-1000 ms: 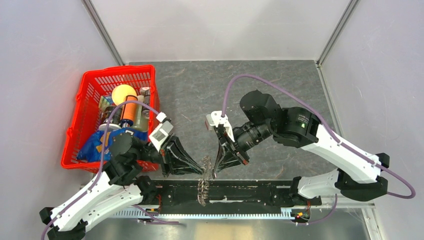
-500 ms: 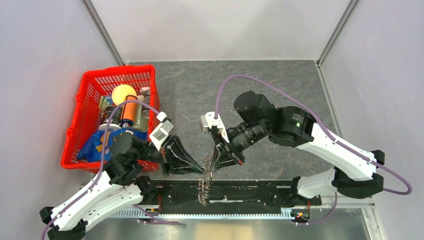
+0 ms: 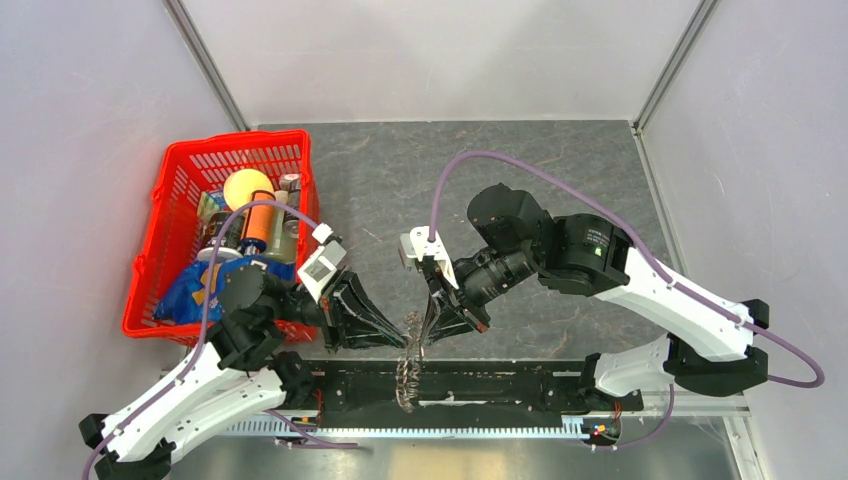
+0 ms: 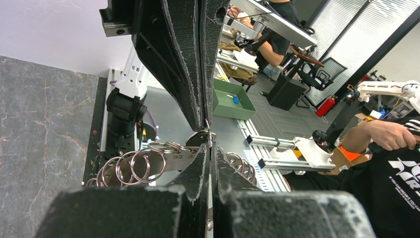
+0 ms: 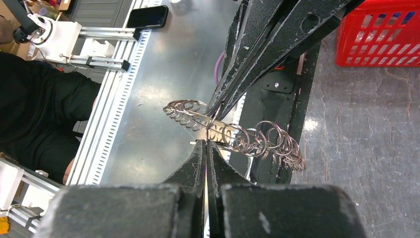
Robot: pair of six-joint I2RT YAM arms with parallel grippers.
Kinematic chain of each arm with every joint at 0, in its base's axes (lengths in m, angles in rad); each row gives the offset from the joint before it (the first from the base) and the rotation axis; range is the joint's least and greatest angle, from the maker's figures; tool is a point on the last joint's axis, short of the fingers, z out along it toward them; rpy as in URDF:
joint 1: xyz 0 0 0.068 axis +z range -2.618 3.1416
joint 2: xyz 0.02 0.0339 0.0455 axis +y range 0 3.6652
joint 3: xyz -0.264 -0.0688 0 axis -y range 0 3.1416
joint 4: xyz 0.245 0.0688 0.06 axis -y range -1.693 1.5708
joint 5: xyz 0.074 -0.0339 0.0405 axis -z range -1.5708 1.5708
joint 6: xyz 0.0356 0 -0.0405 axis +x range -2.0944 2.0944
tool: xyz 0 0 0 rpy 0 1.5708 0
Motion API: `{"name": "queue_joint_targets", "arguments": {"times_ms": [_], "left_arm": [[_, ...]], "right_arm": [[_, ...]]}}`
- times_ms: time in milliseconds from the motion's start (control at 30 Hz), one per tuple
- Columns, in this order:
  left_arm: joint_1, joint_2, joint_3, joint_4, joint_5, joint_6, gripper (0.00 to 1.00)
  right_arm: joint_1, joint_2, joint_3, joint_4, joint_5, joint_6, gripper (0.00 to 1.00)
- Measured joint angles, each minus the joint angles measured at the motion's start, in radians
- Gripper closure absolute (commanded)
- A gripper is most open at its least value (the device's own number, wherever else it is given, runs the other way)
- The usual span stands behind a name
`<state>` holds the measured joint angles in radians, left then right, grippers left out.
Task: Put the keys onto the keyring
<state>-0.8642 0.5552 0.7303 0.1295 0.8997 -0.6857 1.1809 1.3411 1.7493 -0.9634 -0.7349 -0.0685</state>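
My left pincer (image 3: 402, 338) pinches the keyring (image 5: 247, 141) mid-air; right pincer (image 3: 424, 338) pressed shut against it. Can't see the key, so threading looks unfinished.

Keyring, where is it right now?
In the top view the keyring hangs at the middle of the near edge of the table, pinched between the left gripper and the right gripper.

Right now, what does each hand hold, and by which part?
Left hand pinches the keyring by its rim; right hand, shut, meets that rim; hold unclear.
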Motion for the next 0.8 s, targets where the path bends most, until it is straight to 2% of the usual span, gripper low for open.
{"name": "queue_joint_targets", "arguments": {"times_ms": [800], "left_arm": [[0.0,0.0,0.0,-0.001,0.0,-0.003,0.98]], "right_arm": [[0.015,0.006,0.03,-0.006,0.029,0.006,1.0]]}}
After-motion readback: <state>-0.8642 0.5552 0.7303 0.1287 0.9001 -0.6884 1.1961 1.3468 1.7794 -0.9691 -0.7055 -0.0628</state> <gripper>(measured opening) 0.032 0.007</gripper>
